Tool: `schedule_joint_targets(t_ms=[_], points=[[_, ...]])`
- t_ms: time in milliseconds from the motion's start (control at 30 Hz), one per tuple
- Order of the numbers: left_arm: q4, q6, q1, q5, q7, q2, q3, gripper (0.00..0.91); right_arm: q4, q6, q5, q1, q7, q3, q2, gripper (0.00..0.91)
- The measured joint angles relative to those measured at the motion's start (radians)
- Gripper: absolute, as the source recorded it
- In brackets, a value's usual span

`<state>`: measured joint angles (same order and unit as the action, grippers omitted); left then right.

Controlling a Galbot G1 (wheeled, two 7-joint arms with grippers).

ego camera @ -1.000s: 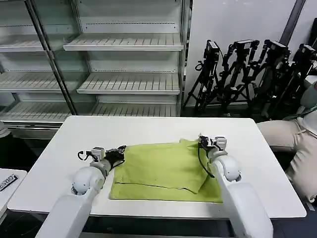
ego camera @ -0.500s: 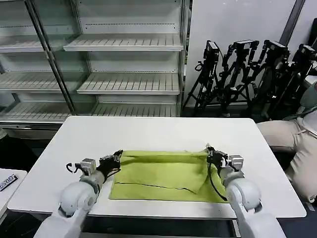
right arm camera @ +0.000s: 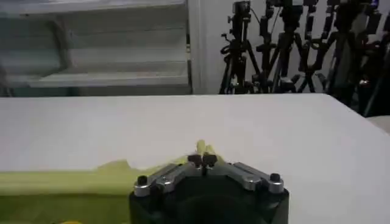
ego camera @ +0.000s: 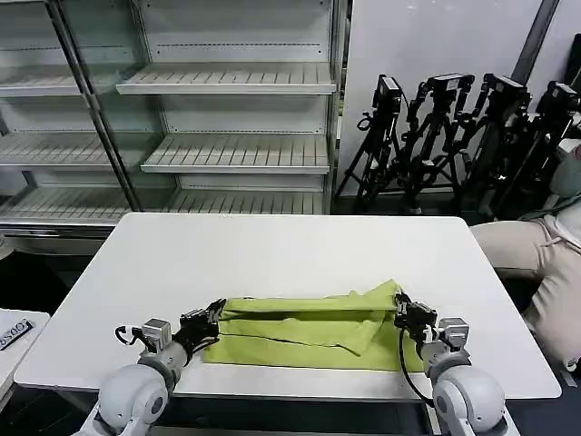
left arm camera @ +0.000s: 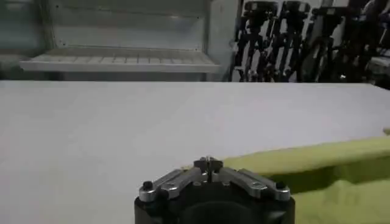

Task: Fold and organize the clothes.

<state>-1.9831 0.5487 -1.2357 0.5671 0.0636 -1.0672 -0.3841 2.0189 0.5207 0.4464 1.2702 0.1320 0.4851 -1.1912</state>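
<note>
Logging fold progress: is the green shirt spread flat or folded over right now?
Folded over: the lime-green soft fabric shirt lies doubled in a narrow band, its far edge pinched by the left gripper and right gripper.

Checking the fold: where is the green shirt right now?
In the head view the shirt lies along the table's near edge, between the left gripper and right gripper.

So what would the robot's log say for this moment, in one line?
step: folding | shirt: on white table, far edge pulled toward robot | left tool: shut on shirt's left end | right tool: shut on right end
</note>
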Motion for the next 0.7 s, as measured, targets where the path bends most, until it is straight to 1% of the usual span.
schedule_joint_targets(t_ms=[167, 367, 700], points=[[-0.025, 0.010, -0.028, -0.020, 0.010, 0.008, -0.009, 0.907, 0.020, -0.011, -0.013, 0.022, -0.005, 0.006, -0.004, 0.907], [-0.064, 0.017, -0.039, -0.020, 0.048, -0.001, -0.006, 0.907, 0.052, -0.029, -0.031, 0.051, -0.016, 0.023, -0.009, 0.907], [-0.084, 0.023, -0.045, 0.043, 0.249, -0.033, 0.063, 0.907, 0.143, -0.051, -0.071, 0.130, -0.032, 0.062, -0.015, 0.907]])
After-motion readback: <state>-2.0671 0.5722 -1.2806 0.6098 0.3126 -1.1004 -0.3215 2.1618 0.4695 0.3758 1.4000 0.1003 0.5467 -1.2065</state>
